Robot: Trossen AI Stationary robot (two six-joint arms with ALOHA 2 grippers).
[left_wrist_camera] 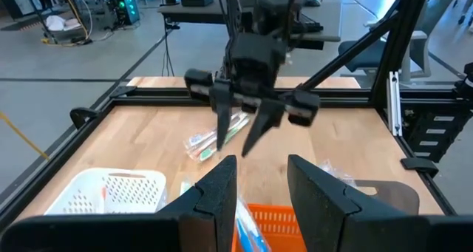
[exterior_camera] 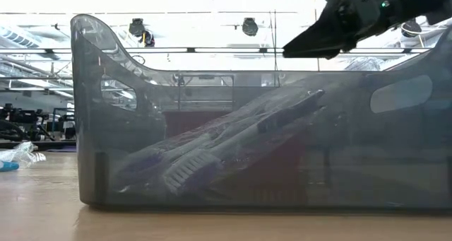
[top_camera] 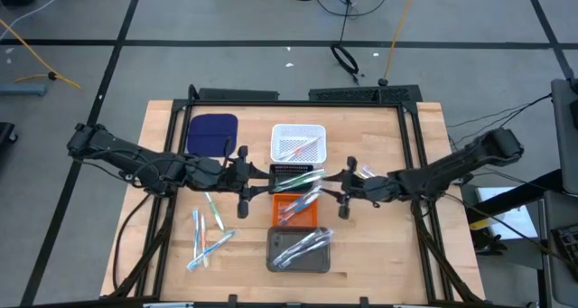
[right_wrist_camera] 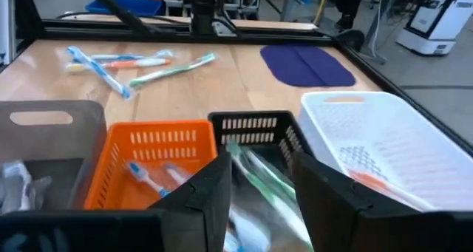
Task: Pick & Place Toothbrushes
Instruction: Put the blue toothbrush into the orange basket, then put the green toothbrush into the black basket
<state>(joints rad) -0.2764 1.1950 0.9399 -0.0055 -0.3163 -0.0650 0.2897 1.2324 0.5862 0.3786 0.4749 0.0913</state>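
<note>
Several loose toothbrushes point(top_camera: 206, 234) point(right_wrist_camera: 133, 63) lie flat on the wood on the table's left. A few wrapped ones point(top_camera: 366, 172) point(left_wrist_camera: 214, 137) lie under the right arm. More sit in the white tray point(top_camera: 298, 132), the orange tray point(right_wrist_camera: 159, 145) and the grey tray point(exterior_camera: 92, 92). A wrapped green toothbrush point(right_wrist_camera: 255, 171) rests across the black tray point(right_wrist_camera: 251, 123). My left gripper point(top_camera: 260, 176) point(left_wrist_camera: 262, 182) is open at that tray's left side and holds nothing. My right gripper point(top_camera: 327, 189) point(left_wrist_camera: 238, 137) is open above its right side, with the green toothbrush below its fingers.
The four trays stand in a row down the table's middle, white farthest, then black, orange and grey point(top_camera: 275, 254) nearest. A dark blue pad point(top_camera: 213, 132) lies at the far left. A black frame rims the table. Bare wood shows at the near left and right.
</note>
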